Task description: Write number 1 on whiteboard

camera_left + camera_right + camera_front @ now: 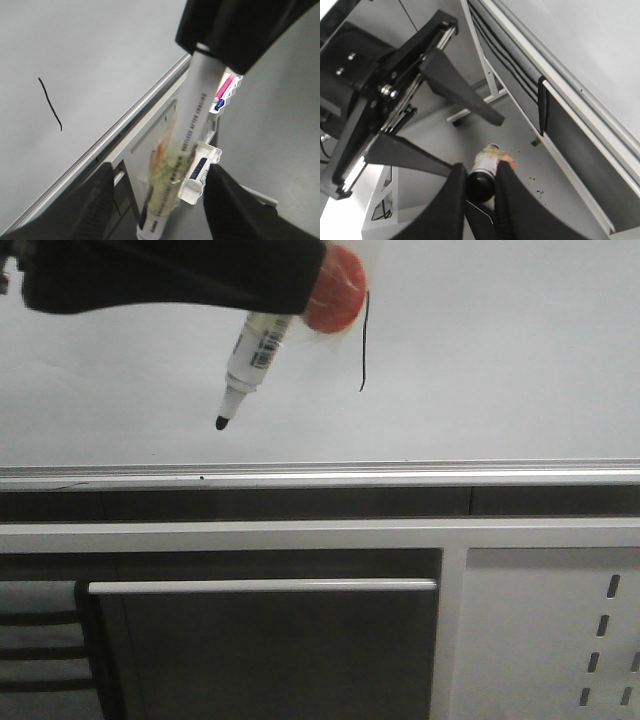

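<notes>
The whiteboard (pixel 500 360) fills the upper part of the front view, with the number 1 (pixel 363 340) as a thin dark vertical stroke on it. The stroke also shows in the left wrist view (pixel 50 104). A white marker (pixel 252 355) with a black tip hangs off the board, its tip pointing down-left. A dark gripper body (pixel 170 275) hides its upper end. My right gripper (pixel 480 187) is shut on the marker's black end (pixel 481 186). My left gripper (pixel 160 200) is open and empty, its fingers either side of the marker (pixel 195 110) without touching it.
A silver rail (pixel 320 475) runs along the board's lower edge. Below it are a dark cabinet front with a bar handle (pixel 260 586) and a white slotted panel (pixel 560 640). White holders with spare pens (pixel 225 92) stand on a frame below.
</notes>
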`<state>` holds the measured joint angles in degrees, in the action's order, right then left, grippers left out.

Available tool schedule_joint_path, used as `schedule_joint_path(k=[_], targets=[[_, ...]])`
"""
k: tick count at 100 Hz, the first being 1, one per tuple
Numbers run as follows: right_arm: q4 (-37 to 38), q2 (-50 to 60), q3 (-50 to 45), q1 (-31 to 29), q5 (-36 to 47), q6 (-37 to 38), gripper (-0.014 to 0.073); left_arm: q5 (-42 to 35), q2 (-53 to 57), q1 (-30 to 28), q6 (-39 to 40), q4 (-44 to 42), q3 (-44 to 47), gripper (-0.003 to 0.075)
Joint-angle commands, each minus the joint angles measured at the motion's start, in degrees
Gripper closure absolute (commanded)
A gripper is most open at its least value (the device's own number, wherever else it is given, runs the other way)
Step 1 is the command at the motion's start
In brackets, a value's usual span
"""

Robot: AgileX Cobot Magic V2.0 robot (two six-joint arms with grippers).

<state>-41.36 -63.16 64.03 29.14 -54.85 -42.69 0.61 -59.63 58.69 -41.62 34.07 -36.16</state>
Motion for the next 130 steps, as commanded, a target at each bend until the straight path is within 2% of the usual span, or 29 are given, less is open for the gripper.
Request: schedule_joint_path(k=[1, 29, 77, 87, 95, 106, 116, 130], targets=[[-2.05, 0.76, 1.95, -0.42, 0.85, 0.06, 0.0636, -4.47, 0.42, 0.45, 0.08, -0.1, -1.92, 0.0358], [-4.17, 0.76, 1.95, -0.42, 0.26, -0.56, 0.0637, -4.09, 0.42, 0.45, 0.08, -0.1, -1.92, 0.0523], [-5.95, 0.76, 1.95, -1.01, -2.36, -1.41, 0.0638, -3.13, 0.42, 0.45, 0.08, -0.1, -1.92, 0.0548], [-6.23, 0.76, 1.95, -1.01, -1.8, -1.41, 0.0637, -3.13, 0.42, 0.45, 0.08, -0.1, -1.92, 0.0636], [-6.23, 0.76, 1.95, -1.01, -2.09, -1.41, 0.0634, -3.13, 0.42, 0.45, 0.08, -0.1, -1.92, 0.0742], [-6.23, 0.76, 1.95, -1.01, -2.91, -1.41, 0.0628, -3.13, 0.42, 0.45, 0.08, -0.1, -1.92, 0.0741], [-6.23, 0.76, 1.95, -1.01, -3.38, -1.41, 0.0529, -3.92, 0.42, 0.45, 0.08, 0.14, -1.92, 0.0741], [-6.23, 0.76, 1.95, -1.13, -2.37, -0.27, 0.0273, -5.89, 0.42, 0.45, 0.08, 1.99, -1.92, 0.0741]])
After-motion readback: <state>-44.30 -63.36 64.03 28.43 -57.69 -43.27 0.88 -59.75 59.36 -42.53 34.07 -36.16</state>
